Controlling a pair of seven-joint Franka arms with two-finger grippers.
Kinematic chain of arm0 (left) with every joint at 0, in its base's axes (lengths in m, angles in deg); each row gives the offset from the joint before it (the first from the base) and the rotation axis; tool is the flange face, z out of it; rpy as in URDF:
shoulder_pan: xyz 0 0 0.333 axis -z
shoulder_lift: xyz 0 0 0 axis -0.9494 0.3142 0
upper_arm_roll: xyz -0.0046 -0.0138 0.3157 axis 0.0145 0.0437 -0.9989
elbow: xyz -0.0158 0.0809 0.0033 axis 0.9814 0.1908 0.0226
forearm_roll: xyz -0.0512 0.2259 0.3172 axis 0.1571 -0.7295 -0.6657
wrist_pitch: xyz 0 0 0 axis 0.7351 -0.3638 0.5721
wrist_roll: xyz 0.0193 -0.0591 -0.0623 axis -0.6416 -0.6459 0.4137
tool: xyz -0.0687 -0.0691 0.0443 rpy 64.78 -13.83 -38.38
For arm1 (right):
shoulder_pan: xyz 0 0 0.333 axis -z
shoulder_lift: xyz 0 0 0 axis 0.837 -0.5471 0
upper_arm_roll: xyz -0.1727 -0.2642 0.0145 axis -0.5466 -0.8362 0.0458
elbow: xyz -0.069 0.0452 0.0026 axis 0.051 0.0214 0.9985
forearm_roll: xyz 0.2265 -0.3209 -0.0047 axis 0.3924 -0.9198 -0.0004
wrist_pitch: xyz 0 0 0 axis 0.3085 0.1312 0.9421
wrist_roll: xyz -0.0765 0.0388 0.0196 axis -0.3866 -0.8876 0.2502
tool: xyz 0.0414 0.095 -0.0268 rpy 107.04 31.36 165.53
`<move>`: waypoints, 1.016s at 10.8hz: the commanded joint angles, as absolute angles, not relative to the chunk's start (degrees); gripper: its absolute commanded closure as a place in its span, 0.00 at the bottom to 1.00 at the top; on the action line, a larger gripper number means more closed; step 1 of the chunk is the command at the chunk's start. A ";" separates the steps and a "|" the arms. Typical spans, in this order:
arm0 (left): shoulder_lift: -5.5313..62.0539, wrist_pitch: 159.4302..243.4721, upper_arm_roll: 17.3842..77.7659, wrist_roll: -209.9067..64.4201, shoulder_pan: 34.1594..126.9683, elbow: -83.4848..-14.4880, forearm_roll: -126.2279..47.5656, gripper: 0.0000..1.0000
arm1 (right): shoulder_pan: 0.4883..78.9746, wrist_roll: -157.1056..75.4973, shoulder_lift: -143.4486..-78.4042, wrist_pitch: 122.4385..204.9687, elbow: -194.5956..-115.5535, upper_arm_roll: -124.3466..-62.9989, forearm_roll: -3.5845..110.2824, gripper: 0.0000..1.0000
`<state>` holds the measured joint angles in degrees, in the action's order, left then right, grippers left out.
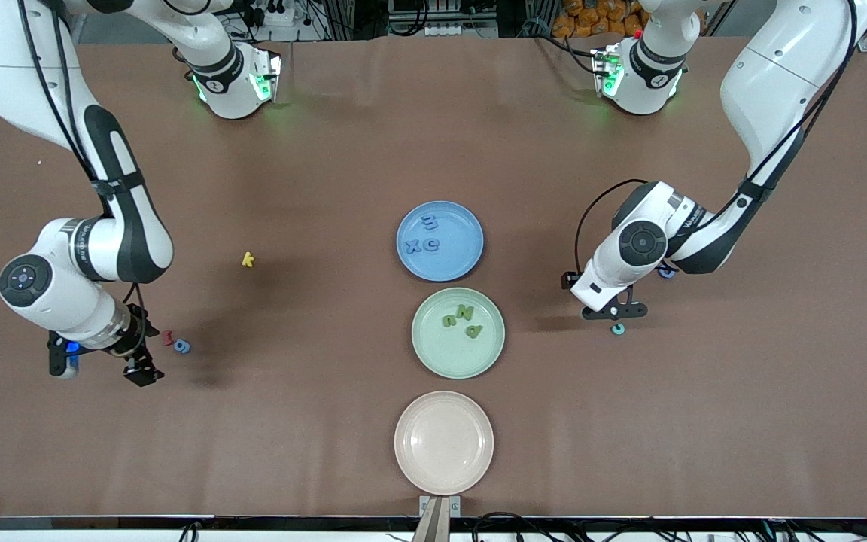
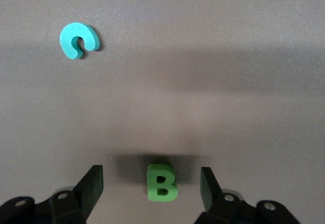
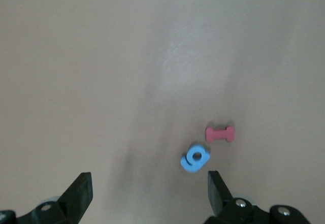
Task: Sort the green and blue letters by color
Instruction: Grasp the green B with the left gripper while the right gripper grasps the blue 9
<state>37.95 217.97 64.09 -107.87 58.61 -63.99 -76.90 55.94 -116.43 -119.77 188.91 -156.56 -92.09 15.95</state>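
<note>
My left gripper [image 1: 608, 305] [image 2: 151, 179] is open, low over the table toward the left arm's end. A green letter B [image 2: 162, 183] lies on the table between its fingers, untouched and hidden in the front view. A teal c-shaped letter [image 1: 618, 329] [image 2: 77, 40] lies beside it. My right gripper [image 1: 100, 363] [image 3: 147, 193] is open and empty, with a blue letter [image 1: 182, 345] [image 3: 195, 158] beside one finger. The blue plate [image 1: 463, 260] holds three blue letters [image 1: 428, 222]. The green plate [image 1: 441, 357] holds three green letters [image 1: 465, 312].
A dark red piece [image 1: 168, 337] [image 3: 220, 133] lies next to the blue letter by my right gripper. A yellow k [image 1: 247, 260] lies toward the right arm's end. An empty pink plate [image 1: 443, 442] sits nearest the camera. A small blue piece [image 1: 666, 272] peeks from under the left arm.
</note>
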 commanded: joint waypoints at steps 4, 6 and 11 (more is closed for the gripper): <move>36.56 218.76 65.72 -109.71 57.54 -66.61 -76.10 0.37 | 56.48 -129.24 -123.85 190.64 -156.86 -93.85 17.47 0.00; 36.57 218.76 65.81 -109.71 57.54 -66.78 -76.10 0.43 | 56.30 -130.03 -124.72 190.82 -156.86 -93.85 17.56 0.00; 37.09 218.76 65.81 -109.62 57.63 -66.70 -76.10 0.71 | 55.51 -131.70 -125.26 191.34 -158.08 -93.50 17.65 0.00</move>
<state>37.92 217.99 65.17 -108.96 58.29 -65.41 -76.89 55.79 -130.54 -125.32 190.48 -156.80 -93.80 16.42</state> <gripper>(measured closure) 0.573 0.000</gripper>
